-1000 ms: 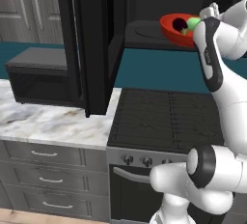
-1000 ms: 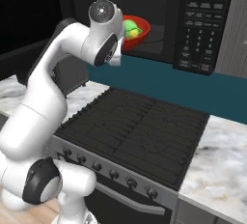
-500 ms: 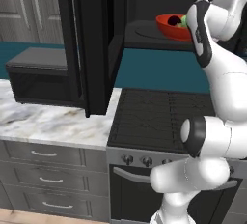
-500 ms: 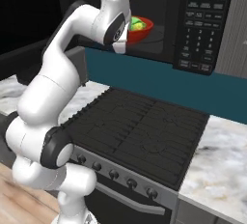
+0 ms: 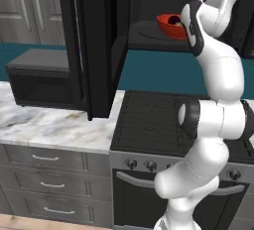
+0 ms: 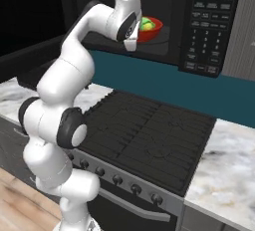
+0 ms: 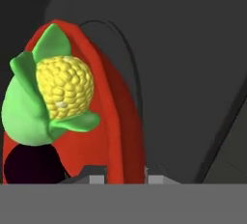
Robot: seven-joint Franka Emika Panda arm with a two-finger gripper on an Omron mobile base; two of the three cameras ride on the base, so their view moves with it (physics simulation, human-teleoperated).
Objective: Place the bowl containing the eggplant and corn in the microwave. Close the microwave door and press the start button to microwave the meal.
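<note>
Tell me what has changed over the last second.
The arm carried the bowl deeper into the microwave, leftward in the left base view; it now sits over the turntable. The gripper stays clamped on the bowl's rim, corn and eggplant still inside. The door stayed open; the base did not move.
</note>
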